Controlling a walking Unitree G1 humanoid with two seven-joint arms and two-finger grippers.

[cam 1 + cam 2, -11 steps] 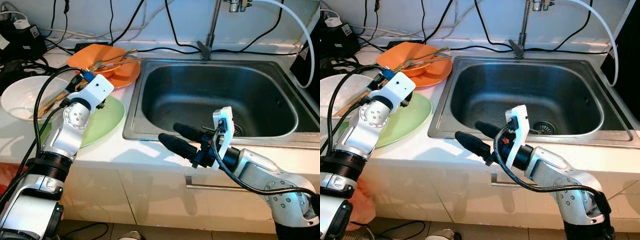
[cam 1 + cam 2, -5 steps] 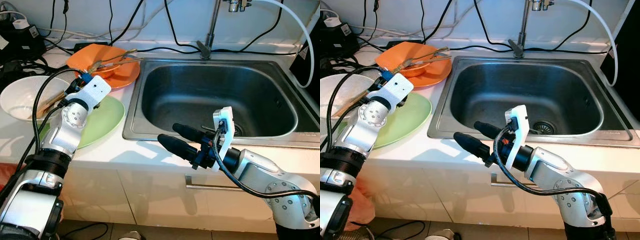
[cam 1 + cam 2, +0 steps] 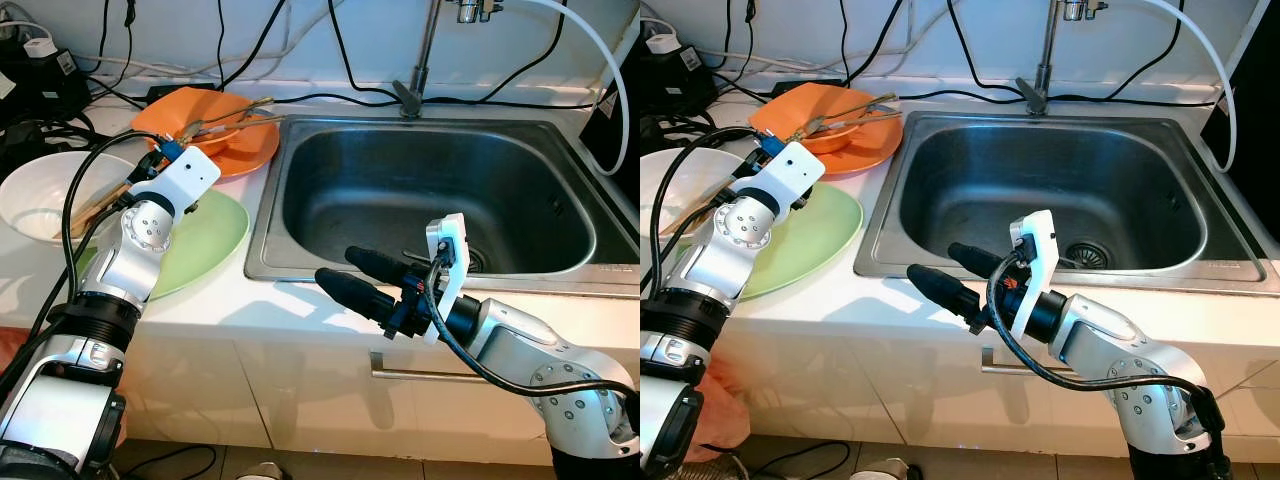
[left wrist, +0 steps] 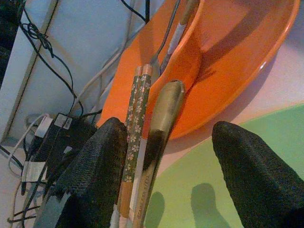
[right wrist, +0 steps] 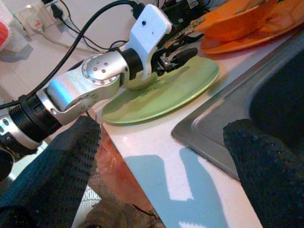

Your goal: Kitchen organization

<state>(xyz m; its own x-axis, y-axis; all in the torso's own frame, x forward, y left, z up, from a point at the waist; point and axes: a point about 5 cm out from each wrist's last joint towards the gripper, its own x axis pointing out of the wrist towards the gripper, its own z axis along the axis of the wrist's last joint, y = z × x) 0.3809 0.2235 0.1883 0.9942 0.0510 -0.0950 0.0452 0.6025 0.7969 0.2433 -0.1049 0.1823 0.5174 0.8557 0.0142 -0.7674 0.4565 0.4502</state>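
My left gripper (image 4: 167, 127) stands open at the far rim of the green plate (image 3: 212, 238), pointing at the orange bowl (image 4: 237, 42) that sits on an orange plate (image 3: 248, 152). Flower-patterned chopsticks (image 4: 135, 128) and a gold utensil handle (image 4: 160, 124) lie between its fingers, close to one finger, leaning on the orange dish. More utensils (image 3: 228, 118) rest across the orange bowl. My right gripper (image 3: 338, 266) hangs open and empty above the counter's front edge, before the sink (image 3: 430, 200).
A white bowl (image 3: 35, 195) with wooden utensils stands at the left. Black cables and a power strip (image 3: 40, 80) crowd the back left. The faucet (image 3: 420, 60) rises behind the sink, with a white hose (image 3: 610, 70) at the right.
My left wrist has shifted slightly left, towards the white bowl. My right gripper holds still.
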